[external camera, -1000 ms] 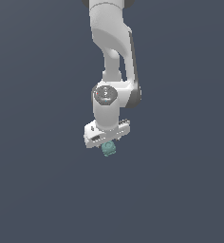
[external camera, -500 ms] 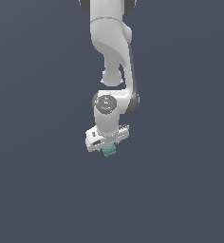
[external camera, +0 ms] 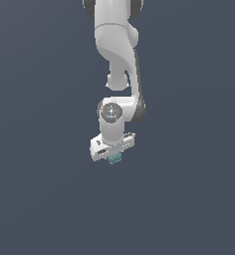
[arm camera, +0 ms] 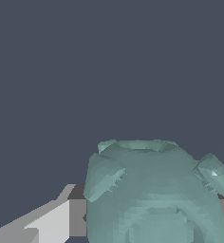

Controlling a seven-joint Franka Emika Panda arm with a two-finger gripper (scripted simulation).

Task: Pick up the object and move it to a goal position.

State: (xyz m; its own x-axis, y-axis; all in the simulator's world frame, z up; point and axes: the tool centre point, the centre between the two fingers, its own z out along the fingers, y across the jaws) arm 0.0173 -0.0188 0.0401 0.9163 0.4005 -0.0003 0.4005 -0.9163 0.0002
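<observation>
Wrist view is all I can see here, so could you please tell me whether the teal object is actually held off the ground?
Observer: From the exterior view, the object sits under the white gripper, at the end of the arm.
Operator: Thank you. Is anything else near it?
Observer: No, only plain dark background surrounds it; I cannot tell its height above any surface.
Operator: How much of it shows there?
Observer: Only a small teal piece pokes out below the gripper.
</observation>
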